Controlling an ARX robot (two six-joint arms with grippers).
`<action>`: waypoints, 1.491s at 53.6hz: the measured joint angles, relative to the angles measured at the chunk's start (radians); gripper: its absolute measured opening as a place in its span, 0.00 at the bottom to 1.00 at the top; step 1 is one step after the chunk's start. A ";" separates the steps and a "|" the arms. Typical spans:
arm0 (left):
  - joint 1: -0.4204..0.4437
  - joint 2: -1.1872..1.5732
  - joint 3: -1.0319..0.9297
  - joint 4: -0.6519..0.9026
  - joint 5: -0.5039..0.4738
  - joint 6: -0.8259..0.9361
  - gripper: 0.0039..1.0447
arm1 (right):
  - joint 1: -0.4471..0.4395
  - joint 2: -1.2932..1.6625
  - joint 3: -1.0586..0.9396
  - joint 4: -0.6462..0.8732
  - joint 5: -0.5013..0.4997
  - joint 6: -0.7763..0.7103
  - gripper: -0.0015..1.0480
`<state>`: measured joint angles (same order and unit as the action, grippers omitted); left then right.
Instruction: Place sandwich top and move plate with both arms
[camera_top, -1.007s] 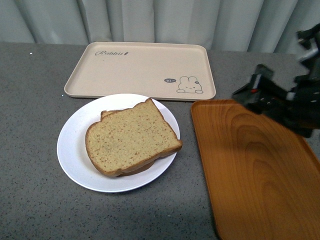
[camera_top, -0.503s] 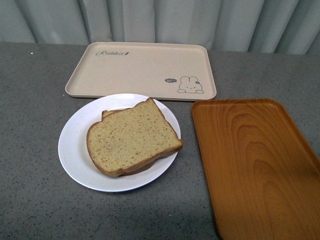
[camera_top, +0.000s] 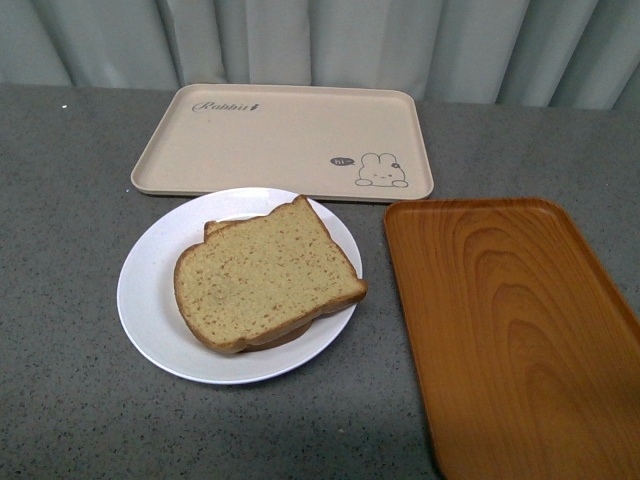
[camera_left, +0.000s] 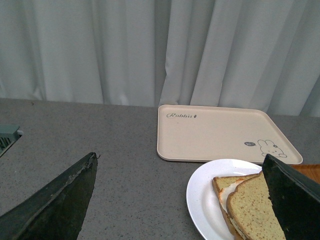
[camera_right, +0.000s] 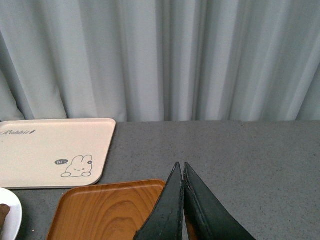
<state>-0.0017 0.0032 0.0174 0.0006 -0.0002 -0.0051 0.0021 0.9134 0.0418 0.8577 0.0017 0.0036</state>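
Observation:
The sandwich top (camera_top: 265, 272), a plain tan speckled slice with a brown crust, lies on another slice on the round white plate (camera_top: 150, 300) at the table's middle left. Neither arm shows in the front view. In the left wrist view my left gripper (camera_left: 180, 162) is open and empty, its fingers wide apart, with the plate (camera_left: 202, 195) and the sandwich top (camera_left: 252, 207) beside one finger. In the right wrist view my right gripper (camera_right: 181, 165) is shut and empty, above the far edge of the wood-grain tray (camera_right: 105, 210).
A beige rabbit-print tray (camera_top: 283, 140) lies behind the plate. An orange-brown wood-grain tray (camera_top: 510, 330) lies to the plate's right. Grey curtains hang along the table's far edge. The table is grey and speckled.
Two seconds ago the right arm showed at the front view's right edge above the wood-grain tray; it has left that view. The sandwich and plate have not moved.

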 joint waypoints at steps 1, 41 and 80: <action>0.000 0.000 0.000 0.000 0.000 0.000 0.94 | 0.000 -0.019 -0.003 -0.014 0.000 0.000 0.01; 0.000 0.000 0.000 0.000 0.000 0.000 0.94 | 0.000 -0.502 -0.036 -0.446 -0.001 0.000 0.01; 0.000 0.000 0.000 0.000 0.000 0.000 0.94 | 0.000 -0.739 -0.036 -0.679 -0.001 0.000 0.01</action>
<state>-0.0017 0.0032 0.0174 0.0006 -0.0002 -0.0048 0.0021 0.1749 0.0055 0.1787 0.0006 0.0036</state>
